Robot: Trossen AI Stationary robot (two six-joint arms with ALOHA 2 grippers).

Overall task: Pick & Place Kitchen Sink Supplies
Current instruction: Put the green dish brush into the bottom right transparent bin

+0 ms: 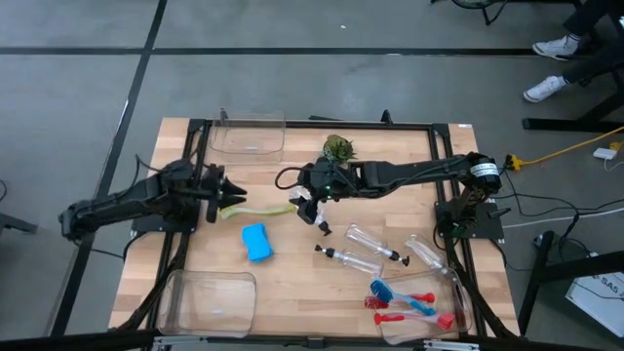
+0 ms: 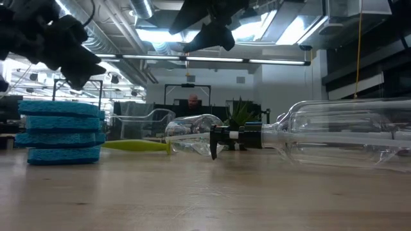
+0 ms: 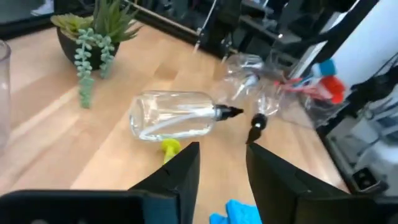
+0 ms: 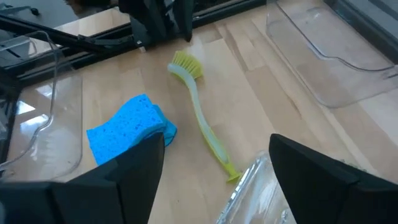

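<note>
A yellow-green brush [image 1: 258, 210] lies flat on the table, bristle head [image 4: 185, 65] toward the left arm. A blue sponge [image 1: 256, 242] rests beside it. At the brush's handle end a clear bottle [image 3: 174, 115] with a black pump top lies on its side. My right gripper [image 1: 310, 203] hovers open high above this bottle [image 4: 261, 186], with nothing between its fingers. My left gripper [image 3: 222, 149] stands open and empty just off the brush's head, clear of the table [image 1: 232, 188]. More clear bottles [image 1: 366, 239] lie toward the right.
Red and blue brushes [image 1: 409, 304] lie in a clear bin at the near right. One clear bin [image 1: 249, 136] stands at the far edge and another [image 1: 205, 302] at the near left. A small potted plant [image 1: 339, 148] stands behind the right gripper.
</note>
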